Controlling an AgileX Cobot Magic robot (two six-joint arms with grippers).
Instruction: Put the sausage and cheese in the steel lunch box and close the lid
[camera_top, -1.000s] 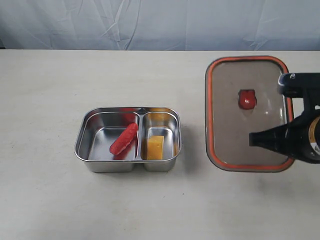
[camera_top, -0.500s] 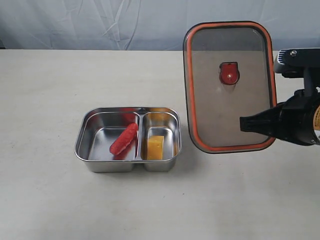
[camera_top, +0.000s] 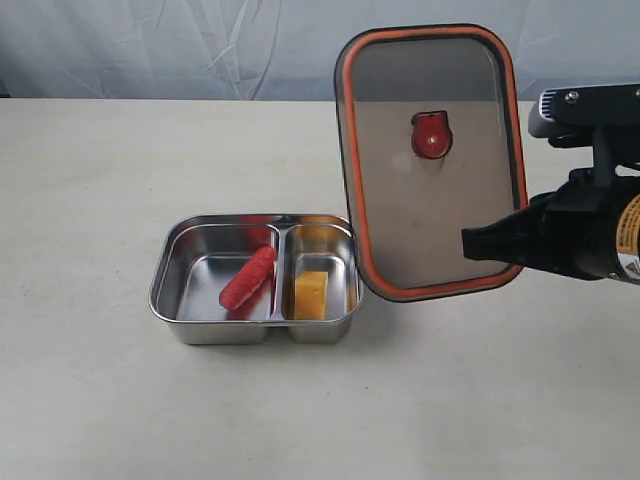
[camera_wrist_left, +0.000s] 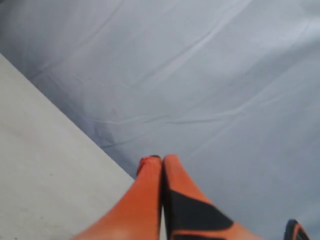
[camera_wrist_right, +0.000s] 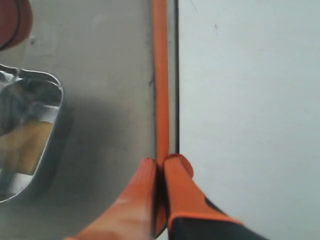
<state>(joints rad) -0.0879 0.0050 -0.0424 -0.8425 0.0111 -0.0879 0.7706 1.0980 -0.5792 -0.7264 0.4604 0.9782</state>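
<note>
The steel lunch box (camera_top: 170, 270) sits on the table with the red sausage (camera_top: 248, 277) in its left compartment and the yellow cheese (camera_top: 311, 295) in its right one. My right gripper (camera_top: 480, 243) is shut on the rim of the clear lid (camera_top: 430, 200), holding it tilted in the air above and right of the box. In the right wrist view the fingers (camera_wrist_right: 145, 185) pinch the lid's orange rim (camera_wrist_right: 160, 75), and the box corner (camera_wrist_right: 50, 150) with the cheese (camera_wrist_right: 25, 142) shows through the lid. My left gripper (camera_wrist_left: 162, 161) is shut on nothing, facing the backdrop.
A pale blue cloth backdrop (camera_top: 200, 50) hangs behind the beige table (camera_top: 90, 170). The lid's red valve tab (camera_top: 431, 135) faces the camera. The left arm is outside the exterior view.
My right gripper has lifted the lid off the table and carried it up and left toward the box, tilting it more upright. The box, sausage and cheese have stayed put.
</note>
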